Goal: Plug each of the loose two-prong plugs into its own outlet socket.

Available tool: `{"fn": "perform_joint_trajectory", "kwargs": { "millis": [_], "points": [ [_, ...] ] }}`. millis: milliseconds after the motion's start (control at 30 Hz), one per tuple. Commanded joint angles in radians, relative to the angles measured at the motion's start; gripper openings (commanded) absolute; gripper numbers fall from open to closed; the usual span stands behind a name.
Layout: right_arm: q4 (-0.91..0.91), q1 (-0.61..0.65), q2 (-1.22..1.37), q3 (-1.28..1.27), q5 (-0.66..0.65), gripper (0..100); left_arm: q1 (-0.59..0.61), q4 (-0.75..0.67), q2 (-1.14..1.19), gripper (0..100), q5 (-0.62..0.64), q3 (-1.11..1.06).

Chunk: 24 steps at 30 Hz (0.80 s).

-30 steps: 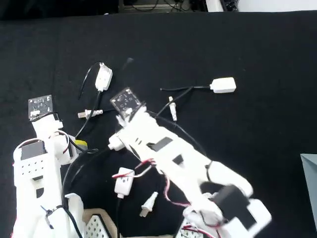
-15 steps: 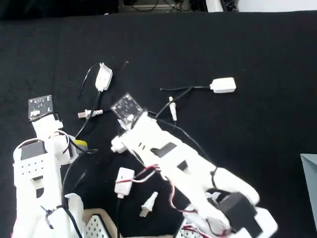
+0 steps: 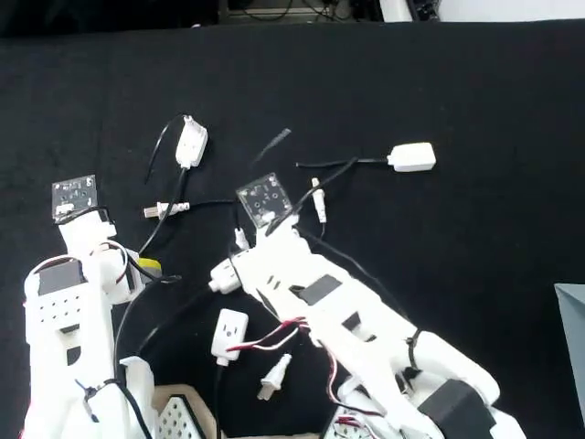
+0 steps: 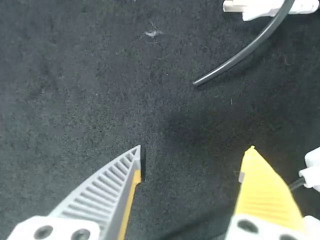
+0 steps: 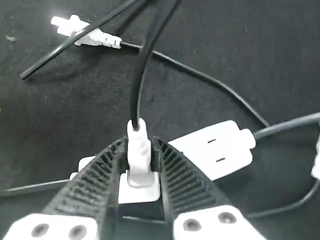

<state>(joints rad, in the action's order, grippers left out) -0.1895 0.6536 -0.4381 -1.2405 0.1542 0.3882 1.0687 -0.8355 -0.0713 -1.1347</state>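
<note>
My right gripper (image 5: 139, 141) is shut on a white two-prong plug (image 5: 138, 157) whose black cable runs away from the fingers. A white outlet socket (image 5: 220, 147) lies on the cloth just beside it, slots up. In the high view this gripper (image 3: 233, 254) hangs mid-table above that socket (image 3: 228, 334). Two more sockets lie farther back, one (image 3: 191, 144) at the left and one (image 3: 411, 157) at the right. Loose plugs lie at the left (image 3: 167, 209), centre (image 3: 317, 199) and front (image 3: 274, 375). My left gripper (image 4: 192, 155) is open over bare cloth, near a plug (image 4: 260, 6).
Black cables (image 3: 174, 219) loop over the black cloth (image 3: 475, 82) between sockets and plugs. A teal object (image 3: 573, 320) sits at the right edge. A white perforated part (image 3: 178, 416) stands at the front, by the left arm's base.
My right arm has drawn back toward the right and front with the plug in its grip. The left arm has not moved.
</note>
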Motion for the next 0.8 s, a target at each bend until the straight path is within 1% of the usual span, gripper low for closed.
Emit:
{"fn": "perform_joint_trajectory", "kwargs": {
  "millis": [0,333,467,533,667,767],
  "points": [
    [-0.057,0.002,0.007,0.010,0.057,1.2,0.007,-0.015,-0.018,31,-0.002,-0.002],
    [-0.057,0.005,0.012,-0.008,0.049,1.2,0.007,-0.015,-0.018,31,-0.002,-0.005],
    [-0.057,0.044,0.001,-0.039,-0.091,1.3,0.007,-0.015,-0.018,31,-0.002,-0.005],
    [-0.057,0.063,-0.021,-0.051,-0.132,1.2,0.007,-0.015,-0.018,31,-0.002,-0.005],
    [-0.063,0.071,-0.073,-0.093,-0.146,1.2,0.007,-0.015,-0.018,31,-0.002,-0.005],
    [-0.127,0.071,-0.108,-0.097,-0.146,1.5,0.007,-0.015,-0.018,31,-0.002,-0.005]
  ]
}}
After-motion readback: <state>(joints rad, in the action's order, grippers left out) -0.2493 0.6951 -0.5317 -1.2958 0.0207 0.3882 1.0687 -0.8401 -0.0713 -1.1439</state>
